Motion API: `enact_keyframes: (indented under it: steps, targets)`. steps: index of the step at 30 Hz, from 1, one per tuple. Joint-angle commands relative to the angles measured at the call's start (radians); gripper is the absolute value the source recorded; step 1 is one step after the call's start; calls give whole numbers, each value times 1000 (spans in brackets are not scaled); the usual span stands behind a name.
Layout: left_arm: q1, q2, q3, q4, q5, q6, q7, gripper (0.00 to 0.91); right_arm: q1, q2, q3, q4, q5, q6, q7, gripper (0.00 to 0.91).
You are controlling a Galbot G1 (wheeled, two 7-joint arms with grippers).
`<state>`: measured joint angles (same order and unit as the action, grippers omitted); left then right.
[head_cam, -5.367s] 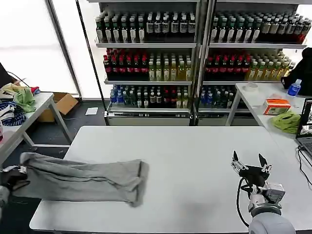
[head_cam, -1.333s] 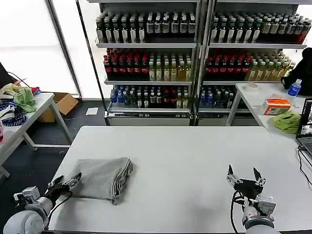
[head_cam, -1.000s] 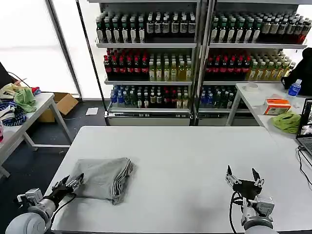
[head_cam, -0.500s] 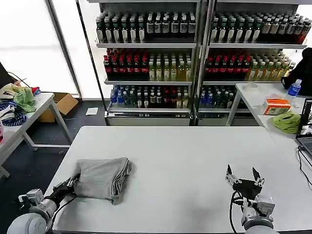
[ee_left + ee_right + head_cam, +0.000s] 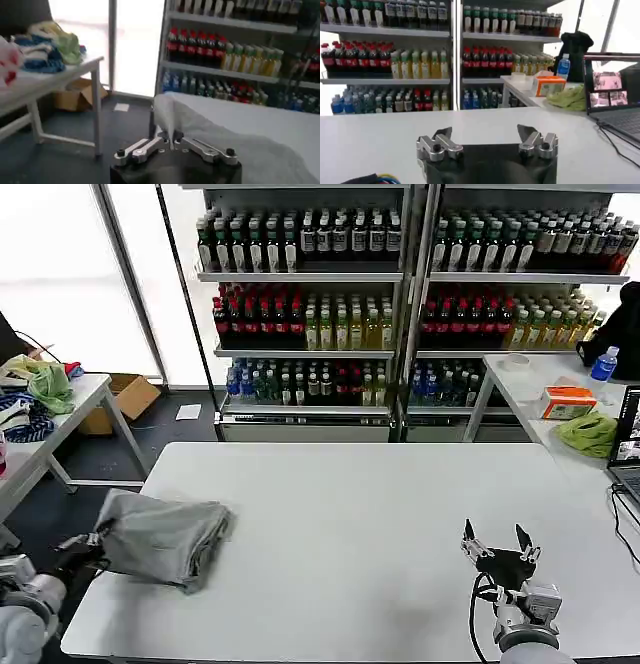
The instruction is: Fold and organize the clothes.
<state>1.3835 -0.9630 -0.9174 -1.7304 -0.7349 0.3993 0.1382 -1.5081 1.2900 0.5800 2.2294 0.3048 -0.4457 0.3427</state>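
Observation:
A folded light grey shirt [image 5: 162, 539] lies at the left edge of the white table [image 5: 360, 514], its left end lifted a little. My left gripper [image 5: 88, 542] is just off that table edge, shut on the shirt's left hem. In the left wrist view the left gripper [image 5: 170, 138] is shut on a pinched ridge of the grey shirt [image 5: 235, 150], which spreads away over the table. My right gripper [image 5: 493, 541] hovers low over the table's front right, open and holding nothing; the right wrist view shows the right gripper [image 5: 487, 135] with its jaws wide apart over bare table.
A side table [image 5: 75, 399] at far left holds green cloths [image 5: 48, 387] and a blue-and-white cloth [image 5: 22, 424]. Bottle shelves [image 5: 400, 304] stand behind. Another table [image 5: 520, 389] at right carries a green cloth [image 5: 588, 432], an orange box [image 5: 567, 401] and a laptop [image 5: 628, 446].
The left gripper has closed on the shirt's left hem and dragged the folded shirt leftward to the table's edge. The right gripper has stayed put.

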Motion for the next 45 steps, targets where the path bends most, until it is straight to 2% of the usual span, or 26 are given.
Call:
enact_keyframes:
  steps: [1,7,11,15,17,18,20,24,25,29,33,35,39,40,41,42,45]
  targets:
    - [10,94,-172,-39,-27,-2,1,0,4,-1,-2,-3,1,0,1,907]
    - [30,44,-108,-97,18,-9,-2,0,-1,-7,5,1,6,-1,1,907]
    - [80,1,-40,-252,31,2,-36,0,-5,-9,18,-7,7,0,4,907]
    - [111,-30,167,-504,78,34,-93,0,-2,-2,20,-19,-1,-4,4,907]
    - [70,-51,379,-573,147,65,-136,0,-5,3,18,-17,-2,-18,2,907]
    - [49,-58,423,-582,174,77,-152,0,-5,5,18,-17,-2,-22,2,907]
    - [-8,-93,639,-560,272,86,-163,0,-7,19,16,-23,-5,-35,1,907]
    - [-102,-152,848,-438,382,72,-162,0,-29,51,4,-29,-49,-36,-7,907]
    - [-136,-188,898,-366,390,74,-168,0,-38,58,4,-26,-54,-36,-11,907]
    - [-315,-269,989,-239,338,94,-194,0,-46,61,19,-41,-58,-38,-27,907]
    - [-387,-318,1030,-159,329,93,-201,0,-64,71,21,-37,-67,-37,-29,907]
    - [-404,-336,1030,-132,330,88,-200,0,-71,67,23,-34,-65,-37,-34,907]
    - [-403,-325,1009,-117,322,79,-198,0,-66,62,20,-32,-65,-40,-36,907]
    - [-402,-322,1006,-119,316,79,-198,81,-64,62,19,-33,-65,-40,-36,907]
    - [-402,-320,1001,-120,308,78,-198,252,-61,61,16,-35,-65,-41,-35,907]
    - [-402,-320,994,-121,299,70,-199,907,-57,61,11,-38,-65,-41,-32,907]
    - [-408,-330,988,-104,245,-1,-205,907,-47,61,0,-44,-63,-50,-28,907]
